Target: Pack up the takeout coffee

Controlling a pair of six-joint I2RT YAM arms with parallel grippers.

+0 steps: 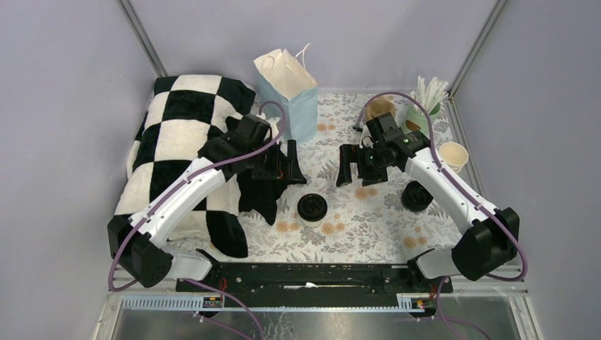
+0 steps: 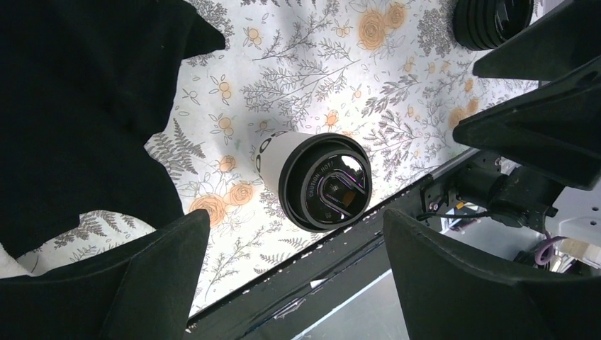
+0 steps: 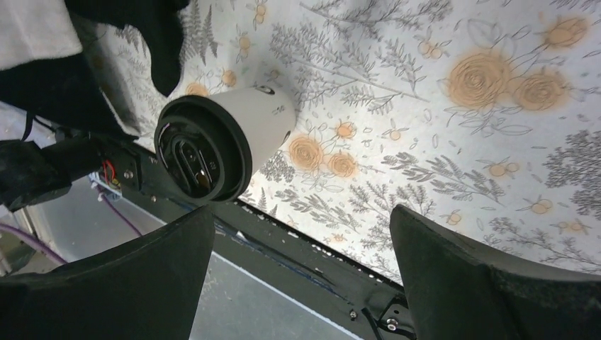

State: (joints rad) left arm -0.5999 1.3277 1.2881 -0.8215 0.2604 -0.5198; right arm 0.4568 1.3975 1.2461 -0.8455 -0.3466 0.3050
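Takeout coffee (image 1: 312, 207): white cup, black lid, upright on the floral tablecloth (image 1: 368, 227), centre of the table, near side, touched by nothing.
Left gripper (image 1: 287, 168): above and just left-far of the cup, fingers apart, empty.
Right gripper (image 1: 356, 170): right-far of it, fingers apart, empty.
Stack of black lids (image 1: 417, 196): right.
Checkered cloth (image 1: 181, 134): left.
Blue paper bag (image 1: 292, 95): far centre.
Cream cup (image 1: 453, 156): far right.

The takeout coffee (image 1: 312, 207) — white paper cup, black lid on, dark lettering — stands upright on the floral cloth (image 1: 383, 234).
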